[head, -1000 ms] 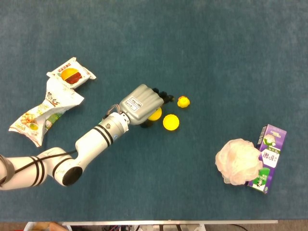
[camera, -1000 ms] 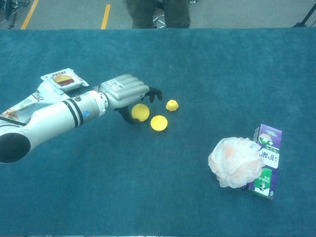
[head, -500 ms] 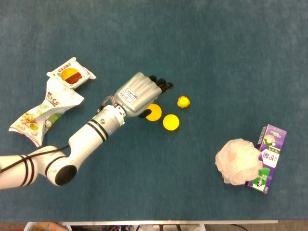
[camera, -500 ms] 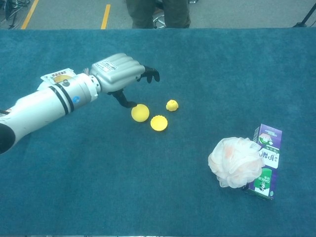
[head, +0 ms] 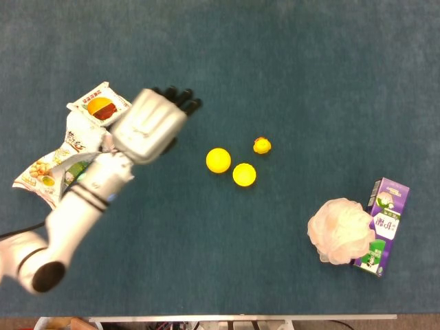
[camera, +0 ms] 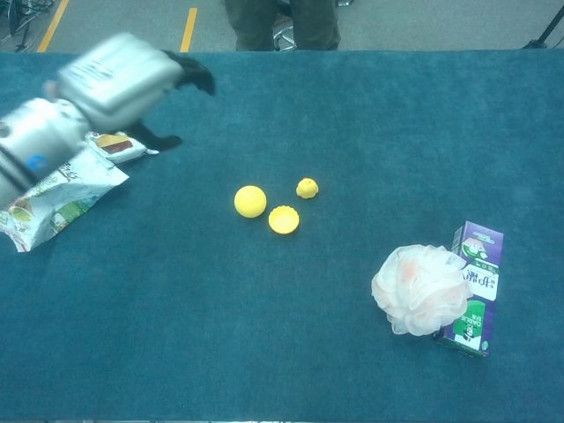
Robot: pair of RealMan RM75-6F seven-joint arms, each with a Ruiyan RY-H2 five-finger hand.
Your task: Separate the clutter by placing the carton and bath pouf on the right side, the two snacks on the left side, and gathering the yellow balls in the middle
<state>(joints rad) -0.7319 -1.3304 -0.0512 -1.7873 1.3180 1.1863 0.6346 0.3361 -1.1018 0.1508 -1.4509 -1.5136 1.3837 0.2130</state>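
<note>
Left hand (head: 148,125) raised above the worktop (head: 289,75), motion-blurred in both views. Arm runs from the lower-left corner of the head view up to the hand, whose back faces the camera. Dark fingers (head: 180,97) extend past the silver shell, spread apart, nothing in them. In the chest view the hand (camera: 119,75) sits high at upper left, dark thumb hanging below it near the small snack.

Right hand: in neither view.

Small snack pack (head: 100,104) with red-orange print lies at far left, partly covered by the hand in the head view. Larger crinkled snack bag (head: 58,162) lies just below it, partly under the forearm.

Three yellow balls grouped mid-worktop, clear of the hand: round ball (head: 218,160), second ball (head: 244,174) just beside it to the right, smaller yellow piece (head: 261,145) above them, near but apart.

Pink-white bath pouf (head: 339,230) at right, touching the purple carton (head: 383,225), which stands on its right side.
</note>
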